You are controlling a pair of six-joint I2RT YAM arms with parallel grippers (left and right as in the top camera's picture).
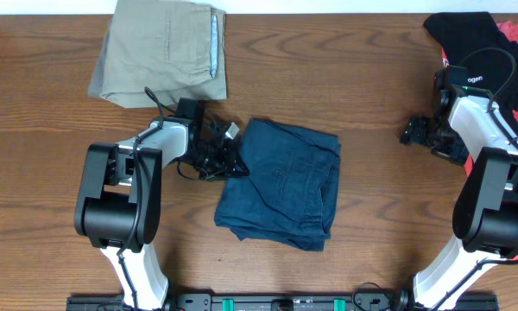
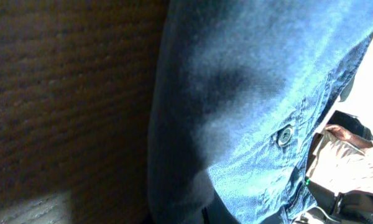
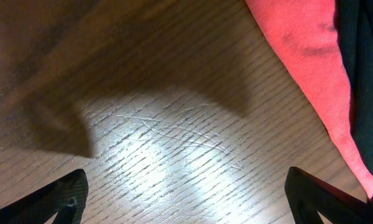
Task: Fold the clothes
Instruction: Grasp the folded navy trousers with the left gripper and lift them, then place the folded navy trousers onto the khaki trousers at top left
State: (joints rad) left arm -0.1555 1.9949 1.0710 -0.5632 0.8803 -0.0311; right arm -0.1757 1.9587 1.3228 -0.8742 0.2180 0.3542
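Note:
The dark navy shorts [image 1: 289, 186] lie folded in the middle of the table. My left gripper [image 1: 229, 160] is at their left edge, shut on the fabric there. In the left wrist view the blue cloth [image 2: 248, 93] with a small button [image 2: 285, 135] covers the middle of the frame and hides the fingers. My right gripper [image 1: 419, 131] rests low over bare wood at the far right, away from the shorts. It [image 3: 186, 205] is open, its two fingertips [image 3: 68, 199] wide apart with only table between them.
Folded khaki shorts [image 1: 164, 52] lie at the back left, just behind my left arm. A pile of black and red garments [image 1: 492, 43] sits at the back right corner, and its red cloth [image 3: 304, 56] is close to my right gripper.

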